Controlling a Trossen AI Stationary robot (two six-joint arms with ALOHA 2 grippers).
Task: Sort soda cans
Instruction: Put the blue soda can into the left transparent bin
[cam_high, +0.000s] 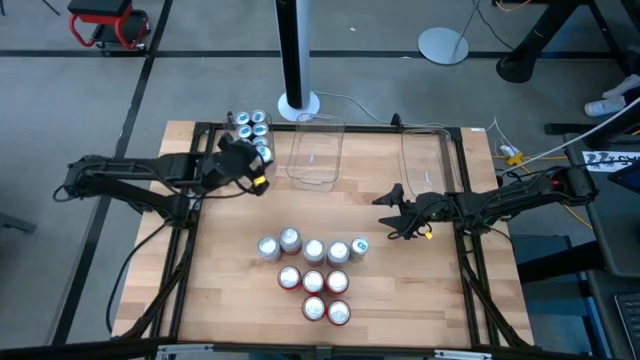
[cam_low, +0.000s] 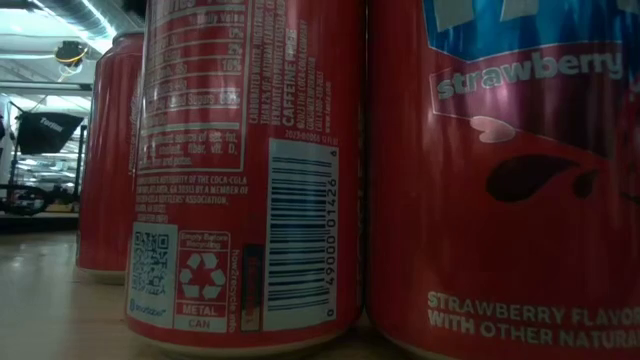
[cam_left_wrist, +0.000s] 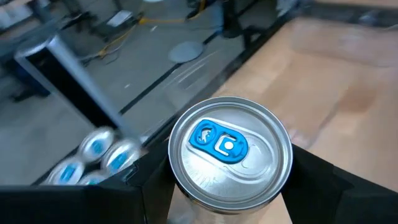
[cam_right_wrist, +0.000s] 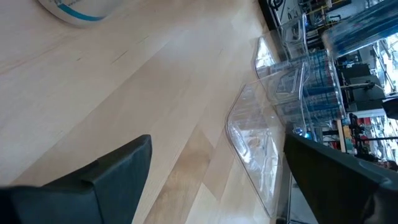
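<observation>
My left gripper (cam_high: 250, 165) is over the table's far left, shut on a silver soda can (cam_left_wrist: 230, 155) with a blue tab. Just beyond it stands a cluster of blue-tabbed cans (cam_high: 252, 130), which also show in the left wrist view (cam_left_wrist: 93, 158). A row of silver cans (cam_high: 303, 246) with one teal can (cam_high: 360, 245) stands upright at mid-table. Several red cans (cam_high: 314, 290) stand nearer the front, filling the low view (cam_low: 250, 170). My right gripper (cam_high: 395, 212) waits open right of the row, with nothing between its fingers (cam_right_wrist: 124, 174). My left gripper pinches the can's side wall just below the rim (cam_left_wrist: 180, 199) between its two fingers, one on each side. The can's top faces the wrist camera. The can is clear of the table.
Two clear plastic tubs stand at the far edge, one at the middle (cam_high: 317, 155) and one to the right (cam_high: 428, 160); the right wrist view shows a tub (cam_right_wrist: 267, 124) ahead. Bare wood lies between the tubs and the can rows. A black frame (cam_high: 190, 230) borders the table.
</observation>
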